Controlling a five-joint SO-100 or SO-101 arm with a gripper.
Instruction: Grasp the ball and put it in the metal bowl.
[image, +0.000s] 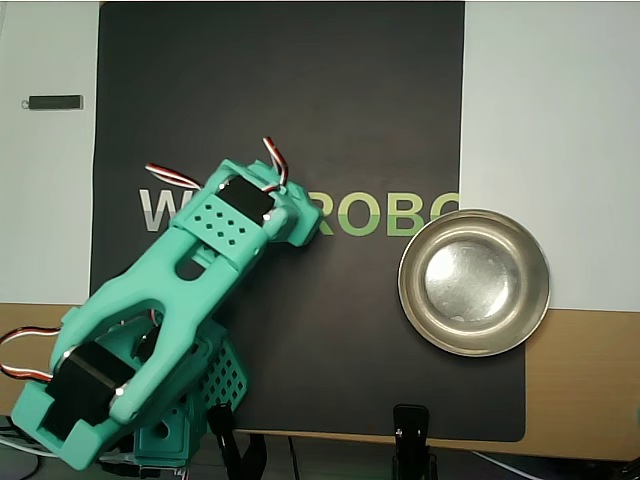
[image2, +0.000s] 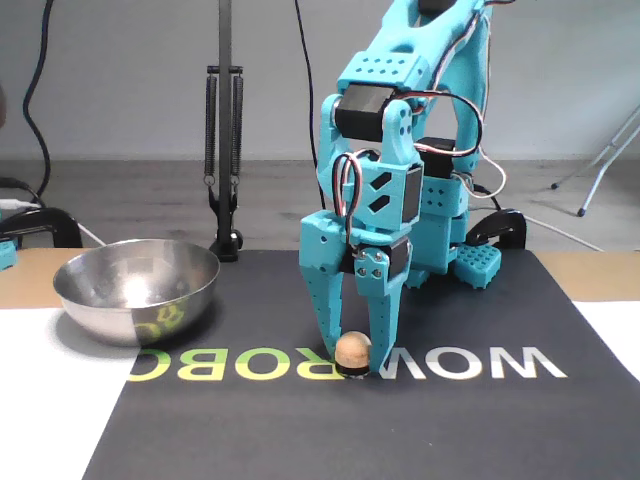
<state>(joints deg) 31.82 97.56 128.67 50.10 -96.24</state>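
The peach-beige ball (image2: 352, 351) rests on the black mat, on the printed letters, in the fixed view. My teal gripper (image2: 354, 356) points straight down over it, with one finger pressed against each side of the ball and the tips at mat level. Seen from overhead, the gripper (image: 299, 220) and wrist cover the ball completely. The metal bowl (image2: 135, 300) stands empty to the left in the fixed view, well apart from the gripper. In the overhead view the bowl (image: 409, 300) sits at the mat's right edge.
A black mat (image: 300, 100) with printed letters covers the table's middle, with white sheets on both sides. A small dark bar (image: 55, 102) lies at the far left. Black clamps (image: 412, 435) and a lamp stand (image2: 224, 150) sit along the table edge by the arm's base.
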